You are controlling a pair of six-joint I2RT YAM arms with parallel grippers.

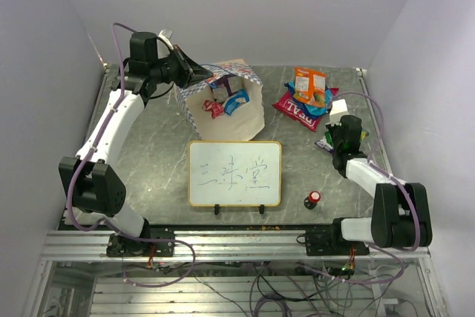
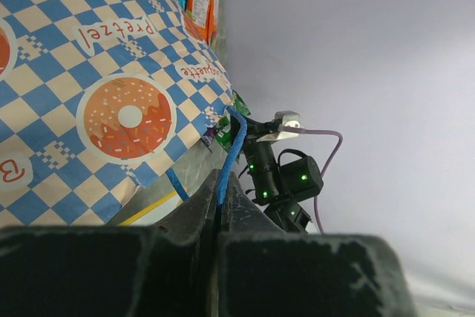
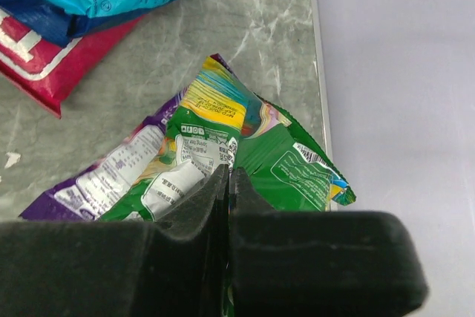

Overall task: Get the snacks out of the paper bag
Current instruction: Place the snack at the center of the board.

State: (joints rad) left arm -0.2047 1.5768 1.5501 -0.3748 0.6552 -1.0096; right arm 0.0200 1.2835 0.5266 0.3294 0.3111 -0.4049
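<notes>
The paper bag [image 1: 245,113] lies on its side at the table's middle, mouth facing me, with a red wrapper [image 1: 214,108] and a blue packet [image 1: 237,100] inside. My left gripper [image 1: 194,73] is shut on its blue cord handle [image 2: 233,146] at the bag's far left rim; the checkered side [image 2: 89,87] fills the left part of the left wrist view. An orange packet [image 1: 309,81], a blue one [image 1: 310,98] and a red one [image 1: 300,113] lie piled at the right. My right gripper [image 1: 338,141] is shut on the edge of a green packet [image 3: 297,161] that lies over a purple-blue one [image 3: 89,187].
A framed whiteboard [image 1: 234,173] stands in front of the bag. A small red-capped black knob [image 1: 312,198] sits near the right arm's base. The table's right edge [image 3: 318,72] runs just beside the green packet. Walls close in on three sides.
</notes>
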